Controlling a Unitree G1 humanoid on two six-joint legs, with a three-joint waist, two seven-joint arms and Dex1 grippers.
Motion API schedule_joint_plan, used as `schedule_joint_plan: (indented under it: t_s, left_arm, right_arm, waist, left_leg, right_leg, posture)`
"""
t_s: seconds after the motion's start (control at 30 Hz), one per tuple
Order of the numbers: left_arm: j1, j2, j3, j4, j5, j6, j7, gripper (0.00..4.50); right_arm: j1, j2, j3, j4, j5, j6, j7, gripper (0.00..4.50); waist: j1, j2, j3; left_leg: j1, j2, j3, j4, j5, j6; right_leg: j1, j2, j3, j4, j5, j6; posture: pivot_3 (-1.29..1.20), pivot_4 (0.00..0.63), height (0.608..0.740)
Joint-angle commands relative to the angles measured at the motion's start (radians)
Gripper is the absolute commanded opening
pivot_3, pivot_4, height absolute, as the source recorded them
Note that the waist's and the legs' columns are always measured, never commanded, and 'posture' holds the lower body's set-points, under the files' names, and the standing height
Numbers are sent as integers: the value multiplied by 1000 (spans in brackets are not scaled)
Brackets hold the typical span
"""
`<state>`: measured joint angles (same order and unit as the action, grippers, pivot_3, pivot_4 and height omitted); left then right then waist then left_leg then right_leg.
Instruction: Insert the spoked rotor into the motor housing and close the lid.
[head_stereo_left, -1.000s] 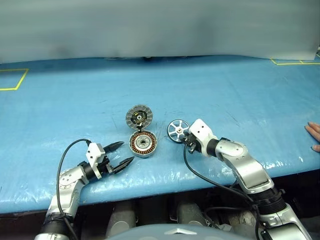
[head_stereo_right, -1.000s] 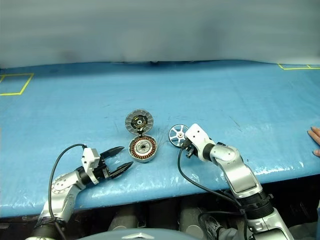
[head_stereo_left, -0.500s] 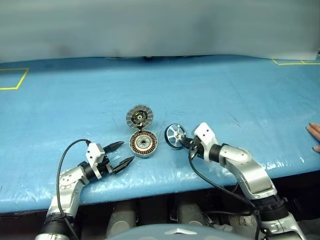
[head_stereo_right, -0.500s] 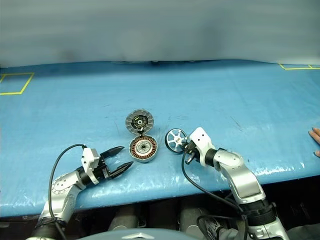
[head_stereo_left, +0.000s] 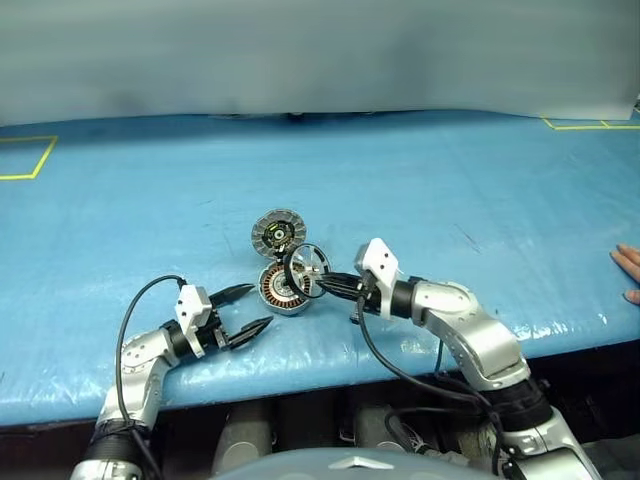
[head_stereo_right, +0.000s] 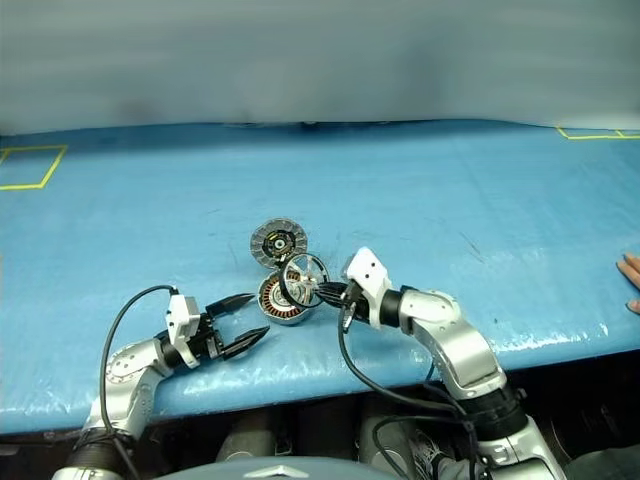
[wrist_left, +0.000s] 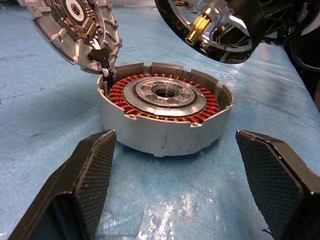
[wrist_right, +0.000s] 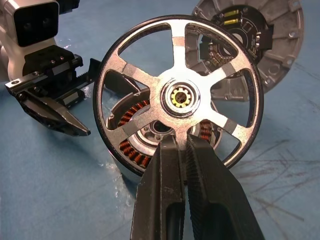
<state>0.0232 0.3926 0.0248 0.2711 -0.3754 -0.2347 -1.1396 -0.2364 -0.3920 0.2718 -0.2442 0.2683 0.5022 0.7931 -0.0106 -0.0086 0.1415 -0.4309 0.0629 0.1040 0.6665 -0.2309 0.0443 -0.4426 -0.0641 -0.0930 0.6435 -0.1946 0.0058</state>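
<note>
Right gripper (head_stereo_right: 318, 292) clamped on the spoked rotor (head_stereo_right: 304, 280), wheel held tilted just above the motor housing (head_stereo_right: 281, 299), lid (head_stereo_right: 275, 243) swung open beyond the housing, left gripper (head_stereo_right: 245, 320) spread wide near the housing, blue table (head_stereo_right: 450, 200) beneath it all

Rotor (wrist_right: 180, 97) above open housing (wrist_left: 165, 112)

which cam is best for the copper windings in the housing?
Left wrist view: the motor housing sits unobstructed, its whole ring of copper windings visible. Right wrist view glimpses them through the spoked rotor. Both eye views show the housing small, partly behind the rotor.
</note>
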Motion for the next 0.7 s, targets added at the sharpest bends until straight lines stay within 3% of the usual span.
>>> schedule_joint_plan:
  t_s: [0.03, 0.67, 0.7]
  left_arm:
    - [-2, -3, 5, -12, -13, -26, -9, 4096]
    - [-7, -3, 12, -22, -13, -57, 1, 4096]
    - [-8, -3, 12, -20, -13, -58, 1, 4096]
  right_arm:
    - [-35, 9, 19, 29, -25, -36, 1, 40]
    - [-63, -3, 85, 73, -96, -47, 14, 40]
    - [-65, -4, 87, 77, -100, -49, 14, 290]
  waist:
    - [3, 0, 0]
    - [1, 0, 0]
    - [2, 0, 0]
  left_leg:
    - [0, 0, 0, 0, 0, 0]
    - [0, 0, 0, 0, 0, 0]
    - [0, 0, 0, 0, 0, 0]
  right_leg:
    - [0, 0, 0, 0, 0, 0]
    - [2, 0, 0, 0, 0, 0]
    - [2, 0, 0, 1, 0, 0]
  posture:
    - [0, 150, 740]
    - [0, 150, 740]
    - [0, 150, 740]
